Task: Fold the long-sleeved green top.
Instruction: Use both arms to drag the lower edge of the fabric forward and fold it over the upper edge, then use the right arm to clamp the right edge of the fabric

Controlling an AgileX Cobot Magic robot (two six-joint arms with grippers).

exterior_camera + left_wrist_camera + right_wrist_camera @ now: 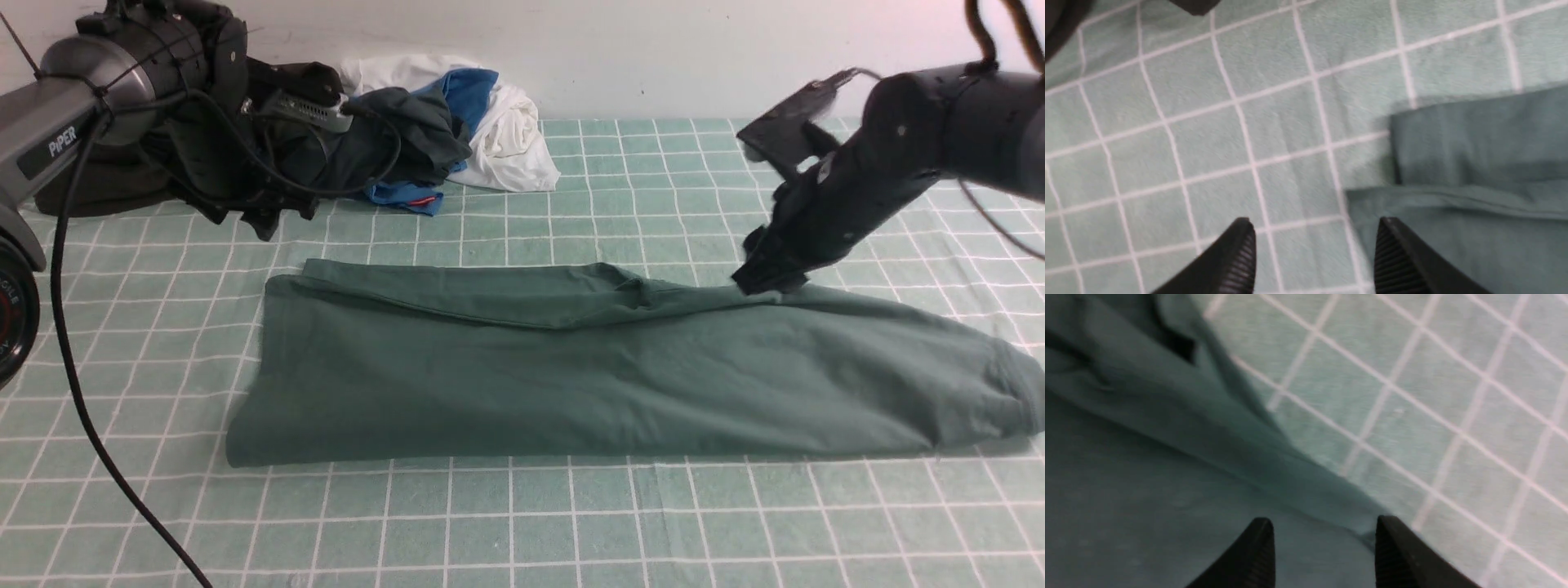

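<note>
Your right gripper (767, 282) is over the far edge of the long-sleeved top (571, 376), most of which lies to its left. Your left gripper (1314, 228) is over the far left corner; the clothes pile (457, 131) lies behind it.

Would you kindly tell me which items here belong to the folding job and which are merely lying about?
Part of the job: green long-sleeved top; left gripper; right gripper, both open.
Lying about: white garment, blue garment and dark garment, heaped at the back.
</note>
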